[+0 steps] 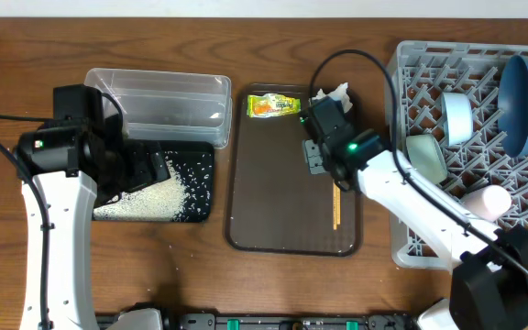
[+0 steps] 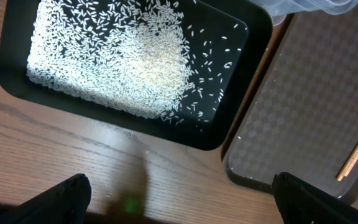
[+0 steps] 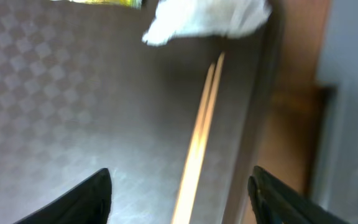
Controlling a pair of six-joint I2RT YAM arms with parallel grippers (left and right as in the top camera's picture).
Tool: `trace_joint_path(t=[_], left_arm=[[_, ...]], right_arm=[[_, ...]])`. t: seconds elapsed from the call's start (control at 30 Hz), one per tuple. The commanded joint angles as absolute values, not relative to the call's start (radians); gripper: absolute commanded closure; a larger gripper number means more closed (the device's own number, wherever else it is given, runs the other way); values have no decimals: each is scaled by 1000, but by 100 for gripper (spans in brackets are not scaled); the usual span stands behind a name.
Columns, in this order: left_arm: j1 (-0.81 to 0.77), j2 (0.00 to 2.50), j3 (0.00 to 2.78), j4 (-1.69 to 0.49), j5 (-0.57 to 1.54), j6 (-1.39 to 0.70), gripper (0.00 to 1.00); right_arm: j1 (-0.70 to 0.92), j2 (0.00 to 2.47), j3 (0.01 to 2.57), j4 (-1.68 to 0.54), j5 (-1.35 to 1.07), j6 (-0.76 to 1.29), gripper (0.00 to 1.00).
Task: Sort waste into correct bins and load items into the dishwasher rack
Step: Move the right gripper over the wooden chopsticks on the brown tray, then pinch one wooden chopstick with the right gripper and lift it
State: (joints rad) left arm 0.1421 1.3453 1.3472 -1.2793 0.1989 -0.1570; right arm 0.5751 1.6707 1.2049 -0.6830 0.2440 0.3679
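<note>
Spread wide, right pincer (image 3: 180, 180) hangs above wooden chopsticks (image 3: 205, 106) lying midway between its fingers.

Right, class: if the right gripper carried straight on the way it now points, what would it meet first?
The right gripper would most likely meet the wooden chopsticks first; they lie on the brown serving tray right in its line. Depth is unclear, but nothing shows in between.

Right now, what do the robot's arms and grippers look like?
The left arm and right arm have white links, black joints and thin black cables. A small green light glows on each. The left gripper and right gripper have plain black wedge-shaped fingers.
</note>
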Motion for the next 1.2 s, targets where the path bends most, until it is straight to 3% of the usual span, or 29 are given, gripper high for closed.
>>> trace_joint_path(t=[0.0, 0.13, 0.2, 0.67, 0.97, 1.17], left_arm=[[146, 1334, 1359, -1282, 186, -159, 4], [146, 1334, 1359, -1283, 186, -159, 4], [146, 1334, 1359, -1283, 186, -158, 4], [146, 1334, 1359, -1283, 186, -159, 4], [146, 1334, 1359, -1283, 186, -159, 4], [146, 1334, 1359, -1283, 186, -159, 4]], right_arm=[[542, 1670, 1209, -730, 68, 544, 49], [546, 1707, 1190, -774, 62, 607, 68], [546, 1732, 1179, -763, 62, 617, 72], [543, 1884, 1176, -740, 232, 612, 69], [545, 1911, 1174, -707, 175, 567, 80], [542, 1909, 1175, -733, 168, 569, 81]])
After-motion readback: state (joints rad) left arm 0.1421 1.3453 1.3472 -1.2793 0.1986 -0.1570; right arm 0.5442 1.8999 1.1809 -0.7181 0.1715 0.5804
